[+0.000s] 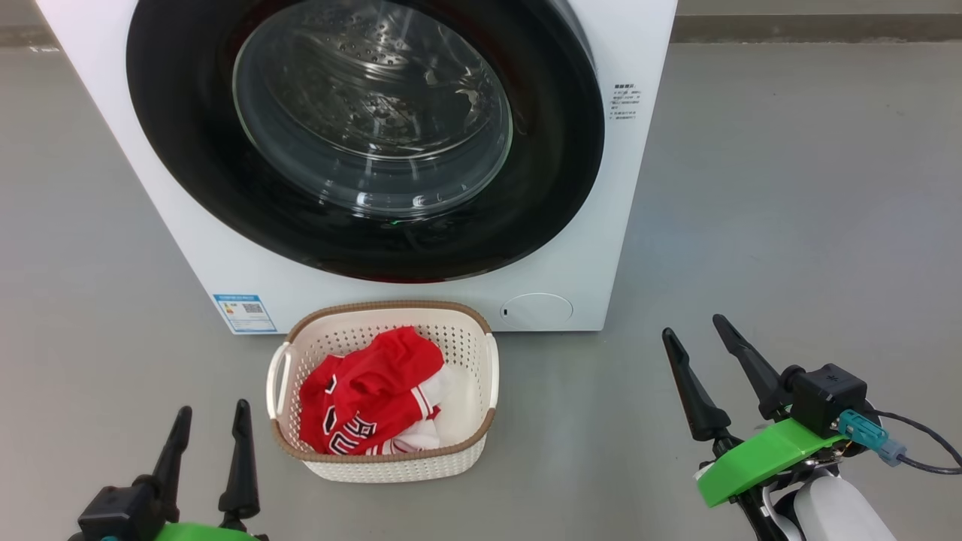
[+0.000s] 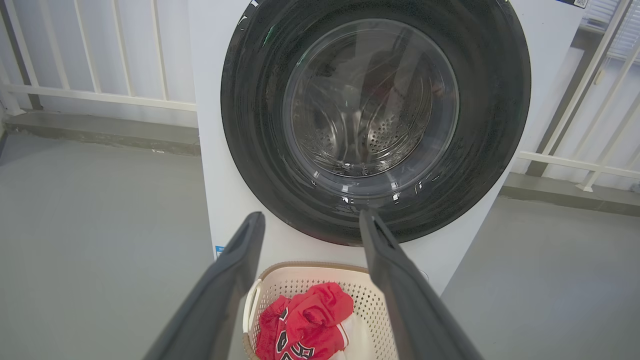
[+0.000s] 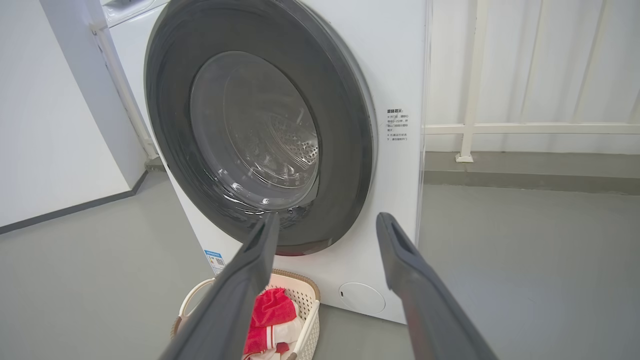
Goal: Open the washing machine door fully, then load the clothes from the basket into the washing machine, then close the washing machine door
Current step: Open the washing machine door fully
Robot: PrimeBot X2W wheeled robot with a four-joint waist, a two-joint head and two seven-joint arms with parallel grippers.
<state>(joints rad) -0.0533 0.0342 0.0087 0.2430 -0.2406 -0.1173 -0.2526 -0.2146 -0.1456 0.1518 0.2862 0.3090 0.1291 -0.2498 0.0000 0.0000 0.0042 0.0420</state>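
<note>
Head view | glossy round door [image 1: 188,150] shut | perforated basket [image 1: 391,469], red jersey [image 1: 361,391] | jaws apart

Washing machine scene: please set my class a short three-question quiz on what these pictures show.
1. True or false: the clothes lie in the basket.
2. Where does the basket stand? A on the floor before the washing machine; B on top of it; C behind it.
3. Fill in: the left gripper and the right gripper are both ____, holding nothing.
Key: 1 true; 2 A; 3 open.
</note>
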